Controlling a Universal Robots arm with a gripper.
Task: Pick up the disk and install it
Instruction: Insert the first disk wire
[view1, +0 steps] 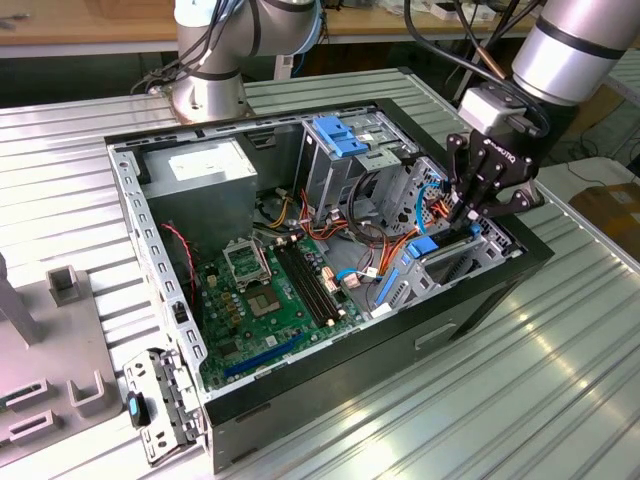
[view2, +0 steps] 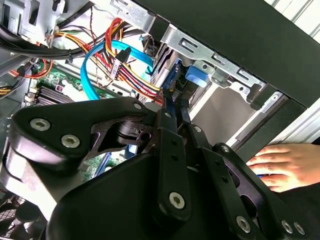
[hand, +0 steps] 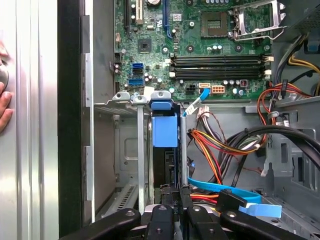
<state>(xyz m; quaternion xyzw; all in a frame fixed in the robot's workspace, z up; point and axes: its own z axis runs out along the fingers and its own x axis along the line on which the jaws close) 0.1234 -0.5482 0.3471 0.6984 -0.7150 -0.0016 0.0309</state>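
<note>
The disk (hand: 164, 131), a dark drive in a bright blue carrier, stands on edge in a slot of the metal drive cage (hand: 116, 150) at the front of the open computer case (view1: 480, 300). In the exterior view its blue end (view1: 422, 245) sits low in the cage on that view's right. My gripper (view1: 462, 222) reaches down into the cage from above. In both wrist views the black fingers (hand: 167, 192) are drawn close together on the near edge of the disk. The gripper (view2: 174, 102) hides most of the drive body.
Orange, red and blue cables (hand: 220, 150) crowd the bay beside the cage. The motherboard (view1: 270, 290) lies on the case floor. A pale blue bracket (view1: 340, 135) tops the rear cage. A person's hand (view2: 280, 165) rests on the table outside the case wall. Grey fixtures (view1: 70, 290) stand at the exterior view's left.
</note>
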